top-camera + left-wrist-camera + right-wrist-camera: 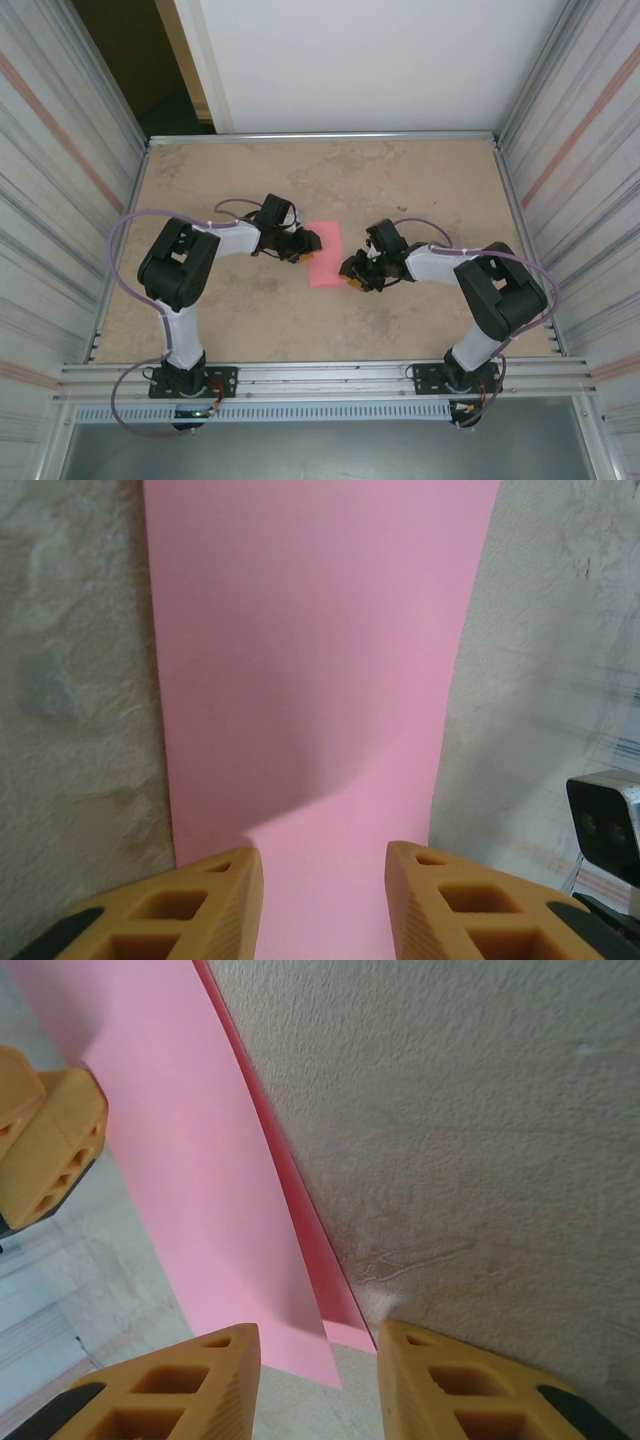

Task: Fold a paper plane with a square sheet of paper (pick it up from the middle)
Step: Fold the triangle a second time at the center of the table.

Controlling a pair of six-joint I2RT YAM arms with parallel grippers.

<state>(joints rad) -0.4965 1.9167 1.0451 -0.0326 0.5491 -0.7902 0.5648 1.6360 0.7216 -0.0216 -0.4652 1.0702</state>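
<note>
Square sheet of paper (325, 255) unmarked, folded; left jaws, right jaws parted.

The thin pink-red sheet of paper (310, 680) is cut off at 12 and 6 o'clock in the left wrist view, partly covered by the orange ribbed fingers (215, 910) of the left gripper (325, 885), and at 11 o'clock in the right wrist view, its lower layer (350, 1335) mostly hidden.
</note>
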